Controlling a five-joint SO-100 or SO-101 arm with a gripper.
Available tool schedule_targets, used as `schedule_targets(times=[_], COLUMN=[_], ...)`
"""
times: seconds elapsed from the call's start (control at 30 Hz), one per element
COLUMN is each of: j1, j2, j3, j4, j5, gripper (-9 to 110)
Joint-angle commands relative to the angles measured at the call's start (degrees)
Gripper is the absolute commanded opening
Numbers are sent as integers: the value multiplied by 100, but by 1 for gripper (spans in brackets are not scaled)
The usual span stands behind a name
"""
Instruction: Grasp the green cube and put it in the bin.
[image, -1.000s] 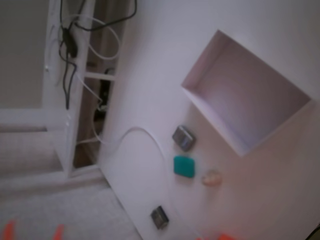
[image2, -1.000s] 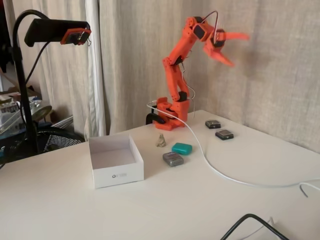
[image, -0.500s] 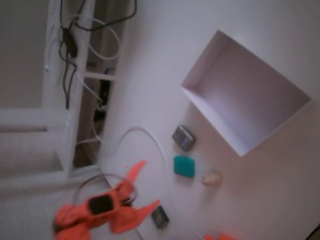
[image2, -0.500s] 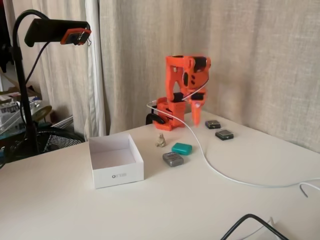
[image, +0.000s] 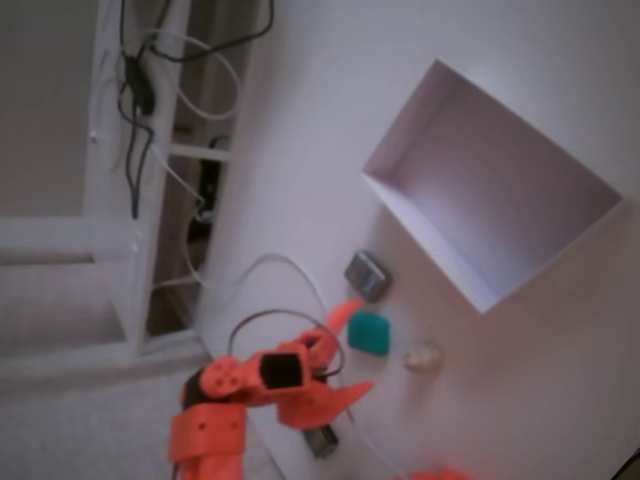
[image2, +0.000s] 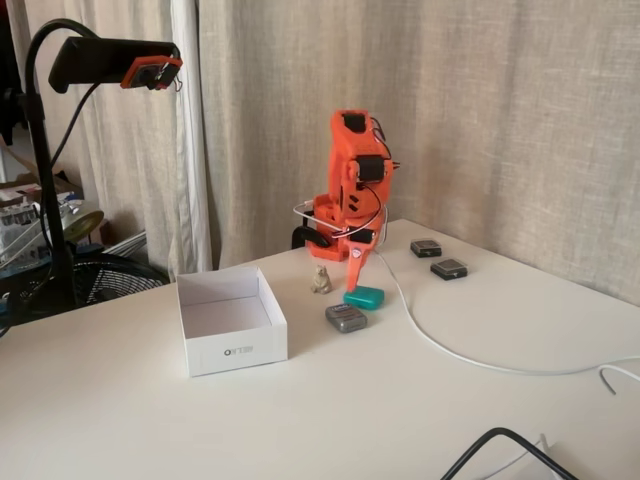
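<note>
Orange tool (image: 352, 343) spread apart just beside green cube (image: 369, 332) on white bench (image2: 400, 400), grey block (image2: 346, 318) near, bin (image2: 232, 348) apart

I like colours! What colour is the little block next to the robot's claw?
Teal green. The block shows best in a fixed view.

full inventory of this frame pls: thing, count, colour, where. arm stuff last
green cube: 1, teal-green, table centre, under the gripper
bin: 1, white, open-topped, empty, left of the cube in the side fixed view
grey block: 1, dark grey, in front of the cube
beige lump: 1, beige, behind the cube, near the arm base
small dark blocks: 2, dark grey, right of the arm base
white cable: 1, white, runs from the base across the table
black cable: 1, black, front right edge
camera stand: 1, black, far left
curtain: beige, behind
arm: 1, orange, rear of the table
gripper: 1, orange, open, just beside the cube
</note>
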Motion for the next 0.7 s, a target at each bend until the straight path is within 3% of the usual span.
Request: schedule_targets(times=[0.0,0.67], j1=[35,-501], j2=[-44,-650], j3=[-62,-193], j4=[-246,-905], j5=[-132,-378], gripper=[43,40])
